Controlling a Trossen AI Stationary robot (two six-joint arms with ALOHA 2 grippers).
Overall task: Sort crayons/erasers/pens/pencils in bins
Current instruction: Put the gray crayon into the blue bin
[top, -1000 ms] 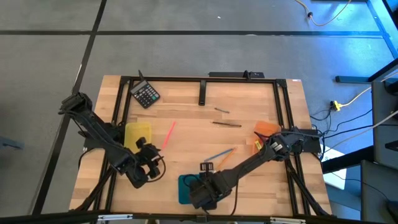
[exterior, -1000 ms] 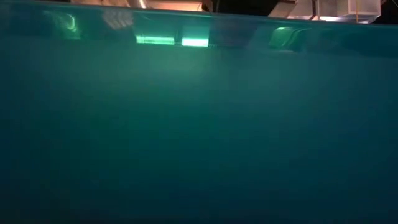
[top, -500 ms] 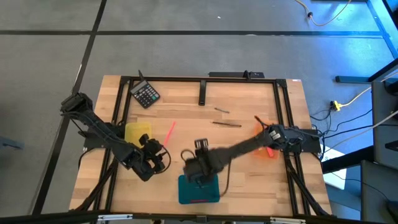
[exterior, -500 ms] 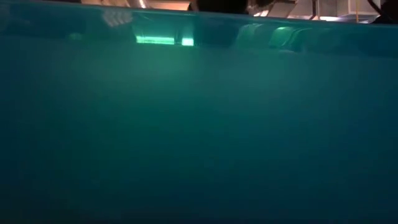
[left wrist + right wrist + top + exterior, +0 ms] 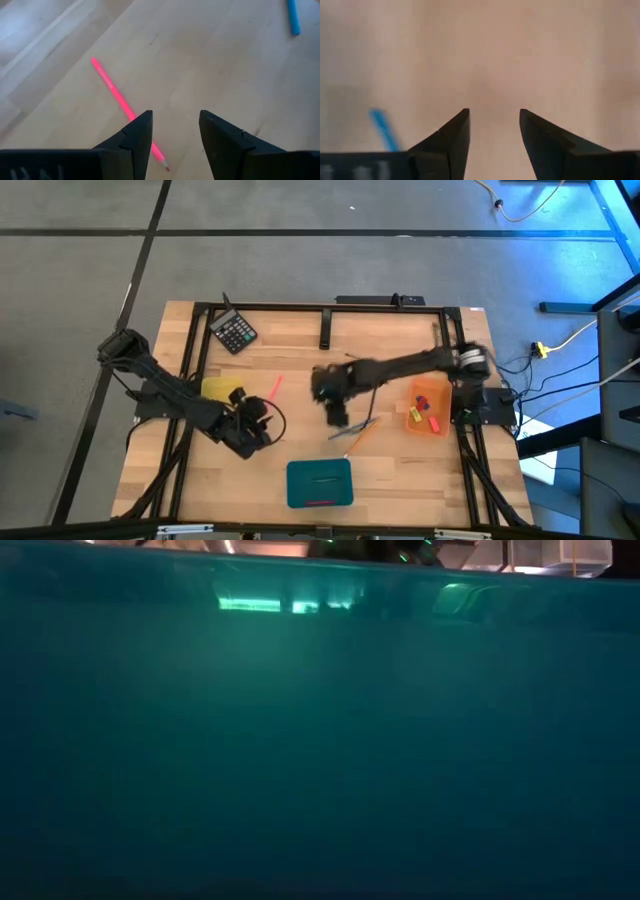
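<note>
The left hand (image 5: pixel 175 135) hangs low over the table (image 5: pixel 300 360) with its two fingers parted and nothing between them. The pink pen (image 5: pixel 120 100) lies flat on the wood just ahead, its near end running under one finger (image 5: pixel 135 137), so the hand looks lined up to close on that pen. In the high view this hand (image 5: pixel 252 420) sits beside the yellow bin (image 5: pixel 222 390), with the pen (image 5: pixel 272 386) just beyond it.

The right hand (image 5: pixel 494 135) is also parted and empty, over bare wood, with a blue pen (image 5: pixel 382 127) lying off to one side. From above, the right hand (image 5: pixel 335 405) is over the middle of the table, close to the blue pen and an orange pencil (image 5: pixel 352 430), which lie together; it is moving past them, away from the near edge.

Farther out, two dark sticks (image 5: pixel 362 379) lie near the table's middle. The orange bin (image 5: pixel 428 408) by the right edge holds small erasers. The teal bin (image 5: pixel 320 483) at the near edge holds at least one long stick and blocks the low view (image 5: pixel 320 740). A calculator (image 5: pixel 234 332) rests in the far left corner.
</note>
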